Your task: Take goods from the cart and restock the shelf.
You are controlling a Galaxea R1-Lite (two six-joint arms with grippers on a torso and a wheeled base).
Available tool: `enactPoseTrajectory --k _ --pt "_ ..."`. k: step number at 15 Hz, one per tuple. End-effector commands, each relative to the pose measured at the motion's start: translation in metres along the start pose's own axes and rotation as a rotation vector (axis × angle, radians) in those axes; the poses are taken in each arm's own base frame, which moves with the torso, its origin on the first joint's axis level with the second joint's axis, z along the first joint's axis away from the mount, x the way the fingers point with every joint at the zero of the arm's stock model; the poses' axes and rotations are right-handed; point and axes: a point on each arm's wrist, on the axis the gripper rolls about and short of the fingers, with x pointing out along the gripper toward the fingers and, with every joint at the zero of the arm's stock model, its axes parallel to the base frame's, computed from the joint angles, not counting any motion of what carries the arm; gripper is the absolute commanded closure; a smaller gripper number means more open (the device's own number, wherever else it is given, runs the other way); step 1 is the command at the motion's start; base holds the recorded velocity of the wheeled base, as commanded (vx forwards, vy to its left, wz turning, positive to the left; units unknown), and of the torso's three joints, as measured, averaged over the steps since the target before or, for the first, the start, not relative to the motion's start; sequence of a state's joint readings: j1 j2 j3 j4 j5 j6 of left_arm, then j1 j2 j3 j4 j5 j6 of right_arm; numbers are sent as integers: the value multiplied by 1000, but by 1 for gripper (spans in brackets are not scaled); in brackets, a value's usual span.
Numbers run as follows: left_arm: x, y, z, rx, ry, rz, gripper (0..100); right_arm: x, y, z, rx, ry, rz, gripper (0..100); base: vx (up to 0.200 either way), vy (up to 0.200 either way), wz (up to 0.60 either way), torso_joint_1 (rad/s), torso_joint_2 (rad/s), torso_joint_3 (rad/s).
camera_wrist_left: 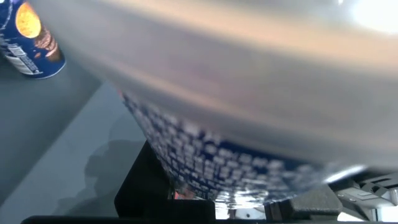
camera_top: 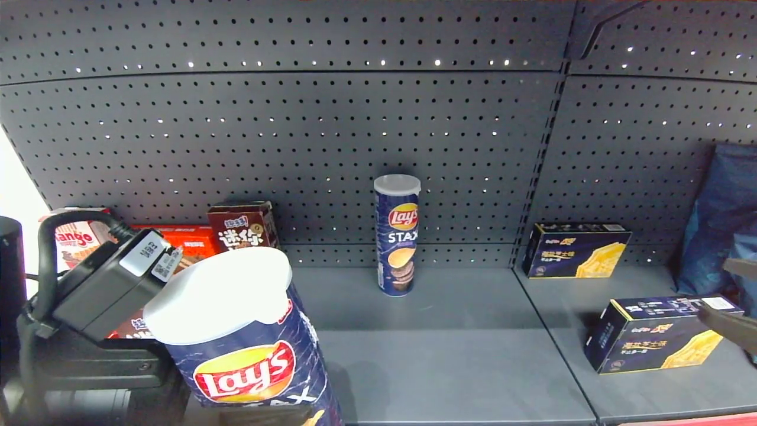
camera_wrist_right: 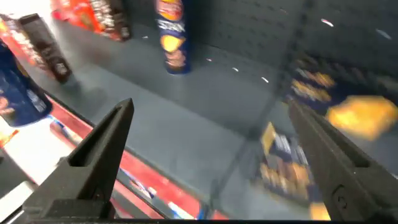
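You had the left gripper clamped around the middle of the chip can, tilted over the shelf's front left, which looked light, slick and dentable, best held gently mid-body, while the right gripper gaped empty.

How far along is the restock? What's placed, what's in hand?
Placed: one chip can stands upright at the back of the shelf, with a rear box and a front box to its right. In hand: the left gripper holds a second can, not yet set down. The right gripper is open, empty. Left: placing that can.
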State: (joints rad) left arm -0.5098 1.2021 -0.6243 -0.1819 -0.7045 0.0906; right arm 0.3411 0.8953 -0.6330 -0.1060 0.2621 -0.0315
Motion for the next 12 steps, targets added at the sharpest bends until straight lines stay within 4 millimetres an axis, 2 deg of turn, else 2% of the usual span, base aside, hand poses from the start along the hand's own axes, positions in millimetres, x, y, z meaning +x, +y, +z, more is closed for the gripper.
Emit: enactPoseTrajectory --k 1,3,4,7,10,11,12 --pt "-1 2 0 -6 0 12 100 65 -4 14 -33 84 87 0 0 0 0 0 0 0" --pt "-1 2 0 -6 0 11 100 106 -8 15 -37 82 136 0 0 0 0 0 0 0" --pt "-1 2 -1 -7 1 10 100 116 -10 15 -38 79 156 0 0 0 0 0 0 0" --pt "0 3 -1 -9 3 1 100 169 -19 15 -31 85 208 0 0 0 0 0 0 0" --pt "2 4 1 -10 3 -2 100 205 -21 13 -32 93 219 0 0 0 0 0 0 0" --pt "4 6 1 -12 5 -2 100 224 -18 5 -41 99 245 0 0 0 0 0 0 0" --pt "4 7 3 -10 3 -4 100 234 -19 1 -51 87 248 0 0 0 0 0 0 0"
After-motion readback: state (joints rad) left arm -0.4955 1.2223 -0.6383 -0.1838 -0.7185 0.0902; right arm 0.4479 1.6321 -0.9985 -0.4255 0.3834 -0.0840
